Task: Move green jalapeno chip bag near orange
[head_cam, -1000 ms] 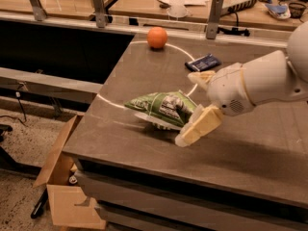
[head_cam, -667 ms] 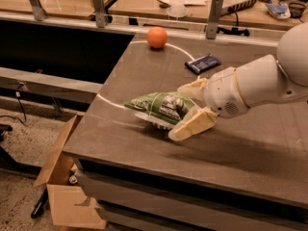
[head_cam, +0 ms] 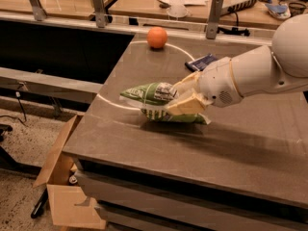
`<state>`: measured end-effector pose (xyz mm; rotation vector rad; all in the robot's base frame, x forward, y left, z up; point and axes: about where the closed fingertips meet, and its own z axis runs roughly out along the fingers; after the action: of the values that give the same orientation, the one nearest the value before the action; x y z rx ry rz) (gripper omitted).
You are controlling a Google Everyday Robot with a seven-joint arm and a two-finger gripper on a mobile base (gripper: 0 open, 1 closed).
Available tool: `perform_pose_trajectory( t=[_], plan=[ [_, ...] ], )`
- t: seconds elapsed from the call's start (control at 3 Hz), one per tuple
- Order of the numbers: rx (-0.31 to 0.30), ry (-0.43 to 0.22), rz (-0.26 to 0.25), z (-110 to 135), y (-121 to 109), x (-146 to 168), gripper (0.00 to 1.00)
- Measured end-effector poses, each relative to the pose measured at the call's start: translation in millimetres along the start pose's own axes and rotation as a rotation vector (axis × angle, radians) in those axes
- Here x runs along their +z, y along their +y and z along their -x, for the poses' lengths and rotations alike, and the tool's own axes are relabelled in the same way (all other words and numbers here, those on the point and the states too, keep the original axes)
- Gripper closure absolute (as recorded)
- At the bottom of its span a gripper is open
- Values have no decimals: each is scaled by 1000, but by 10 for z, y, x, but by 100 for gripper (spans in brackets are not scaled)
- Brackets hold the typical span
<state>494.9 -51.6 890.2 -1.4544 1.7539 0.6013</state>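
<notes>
Tool (head_cam: 175, 99) and load have crept up and a touch left since the frame 0.7 s ago, toward the far side of the bench; the fruit has not moved. I see the tool's two cream fingers (head_cam: 188, 106) pinching the crumpled puffy green foil chip bag (head_cam: 149, 94) around its middle, one finger above and one below. The bag sits mid-bench with a dark shadow under it, but whether it is resting on the grey flat bench (head_cam: 231, 148) or just off it I cannot tell for sure.

The small round smooth orange (head_cam: 157, 37) lies well apart from the bag, near the bench's far left corner and close to the far edge. Bare bench surface lies between the two. The bag's left tip is near the left edge, beyond which the floor drops away to an open brown cardboard box (head_cam: 57, 177). A small flat dark blue packet (head_cam: 202, 61) lies right of that open stretch, just behind the tool.

I count one green bag, one orange, one blue packet, one box.
</notes>
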Motion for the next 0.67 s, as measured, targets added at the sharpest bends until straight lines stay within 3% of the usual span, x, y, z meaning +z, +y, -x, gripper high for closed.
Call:
perform_pose_trajectory(
  t=[0.33,0.67],
  plan=[
    [50,-50,-243,193,-377,-415,100],
    [47,-42,-526,233,-943,-833,100]
  ],
)
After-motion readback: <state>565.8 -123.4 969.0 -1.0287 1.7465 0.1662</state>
